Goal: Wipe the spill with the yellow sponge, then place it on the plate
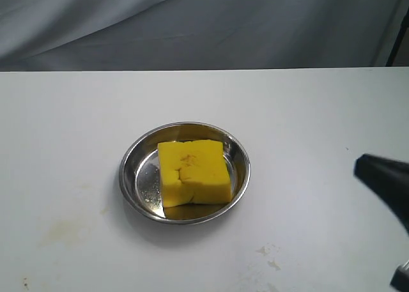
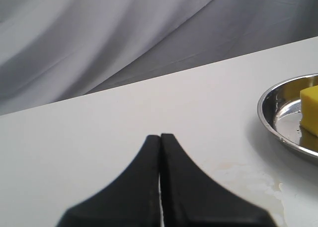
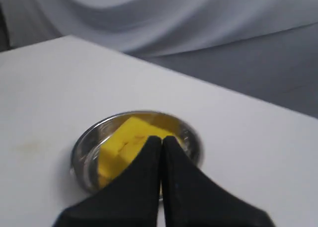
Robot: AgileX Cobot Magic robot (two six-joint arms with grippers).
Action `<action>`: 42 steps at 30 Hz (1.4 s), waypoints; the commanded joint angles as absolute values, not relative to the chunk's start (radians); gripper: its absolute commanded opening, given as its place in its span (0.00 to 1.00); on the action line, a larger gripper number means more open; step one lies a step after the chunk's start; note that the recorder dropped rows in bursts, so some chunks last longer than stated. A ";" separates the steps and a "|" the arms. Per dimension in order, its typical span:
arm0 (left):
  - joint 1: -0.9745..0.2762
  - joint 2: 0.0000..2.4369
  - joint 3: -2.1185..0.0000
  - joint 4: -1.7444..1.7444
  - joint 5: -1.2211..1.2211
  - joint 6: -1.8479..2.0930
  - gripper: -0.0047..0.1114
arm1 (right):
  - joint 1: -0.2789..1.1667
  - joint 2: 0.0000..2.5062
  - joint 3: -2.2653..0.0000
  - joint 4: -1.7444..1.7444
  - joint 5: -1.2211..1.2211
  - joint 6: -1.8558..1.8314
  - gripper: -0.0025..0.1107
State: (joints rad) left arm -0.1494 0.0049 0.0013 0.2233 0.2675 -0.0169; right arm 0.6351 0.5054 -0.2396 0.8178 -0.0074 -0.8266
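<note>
Yellow sponge [image 1: 193,170] on plate [image 1: 144,180], ctr table [image 1: 307,113]

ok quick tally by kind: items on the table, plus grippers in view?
yellow sponge: 1, lying in the plate
plate: 1
grippers: 2, the left gripper and the right gripper, both shut and empty
total: 4

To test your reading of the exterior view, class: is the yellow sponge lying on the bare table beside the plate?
No, the yellow sponge lies inside the plate, within its raised rim.
</note>
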 commanded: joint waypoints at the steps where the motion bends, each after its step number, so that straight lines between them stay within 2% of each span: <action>1: -0.150 0.000 0.000 0.218 0.266 -0.022 0.04 | 0.425 0.343 -0.208 0.821 0.026 -0.827 0.02; 9: -0.150 0.000 0.000 0.218 0.266 -0.022 0.04 | 0.035 0.066 -0.102 0.821 0.044 -0.829 0.02; 13: -0.150 0.000 0.000 0.218 0.266 -0.022 0.04 | -0.074 0.023 -0.089 0.821 0.044 -0.831 0.02; 22: -0.150 0.000 0.000 0.218 0.266 -0.022 0.04 | -0.092 0.021 -0.088 0.789 0.113 -0.837 0.02; 25: -0.150 0.000 0.000 0.218 0.266 -0.022 0.04 | -0.092 0.021 -0.088 0.574 0.203 -0.773 0.02; 29: -0.150 0.000 0.000 0.218 0.266 -0.022 0.04 | -0.092 0.021 -0.088 0.220 0.284 -0.455 0.02; 33: -0.150 0.000 0.000 0.218 0.266 -0.022 0.04 | -0.092 0.021 -0.082 0.068 0.259 -0.163 0.02; 37: -0.150 0.000 0.000 0.218 0.266 -0.022 0.04 | -0.092 0.021 0.000 0.069 0.063 -0.105 0.02; 42: -0.150 0.000 0.000 0.218 0.266 -0.022 0.04 | -0.092 0.021 0.000 0.051 0.112 -0.083 0.02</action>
State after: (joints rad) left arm -0.1494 0.0049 0.0013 0.2233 0.2675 -0.0169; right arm -0.0857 0.0263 -0.0037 0.0767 0.1330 -0.1011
